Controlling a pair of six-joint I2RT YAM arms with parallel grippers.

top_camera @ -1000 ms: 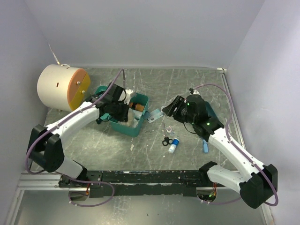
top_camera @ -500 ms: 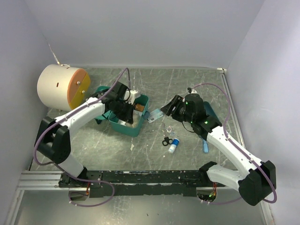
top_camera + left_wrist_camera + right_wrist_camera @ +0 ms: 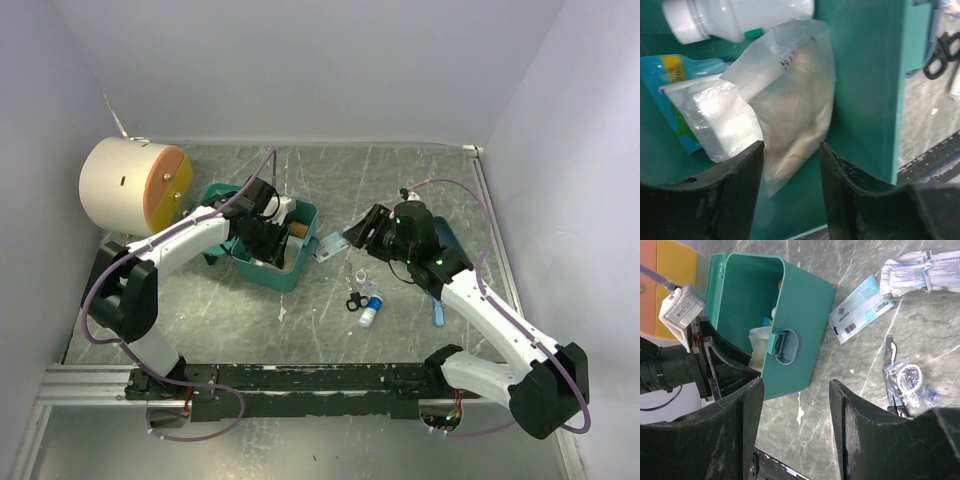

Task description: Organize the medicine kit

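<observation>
Your left gripper [image 3: 268, 236] is down inside the medicine kit [image 3: 296, 268], the teal box with its top open. The kit sits on the table [image 3: 300, 175] left of centre, just beside the cream cylinder [image 3: 120, 185] with the orange face.

In the left wrist view the left jaws stand apart and pinch nothing. A clear plastic pouch [image 3: 795, 105] lies just past the tips and leans on the teal inner wall. A second clear pouch [image 3: 715, 117] is beside it, over a blue sachet [image 3: 667, 75]. A white bottle [image 3: 740, 17] lies on its side above them, all inside the kit.

Your right gripper [image 3: 360, 232] hovers over the table right of the kit, apart from it. Its jaws are spread and empty, and the kit's latch side shows between the fingers [image 3: 735, 435] in the right wrist view.

Loose on the table:
- a light blue packet [image 3: 328, 246], just right of the kit
- white packets [image 3: 920, 267], beyond the blue packet
- black-handled scissors [image 3: 355, 300], with a small clear bag [image 3: 910, 380] beside them
- a small blue and white bottle [image 3: 370, 311], just right of the scissors

A darker teal tray [image 3: 447, 240] is partly hidden behind the right arm.
</observation>
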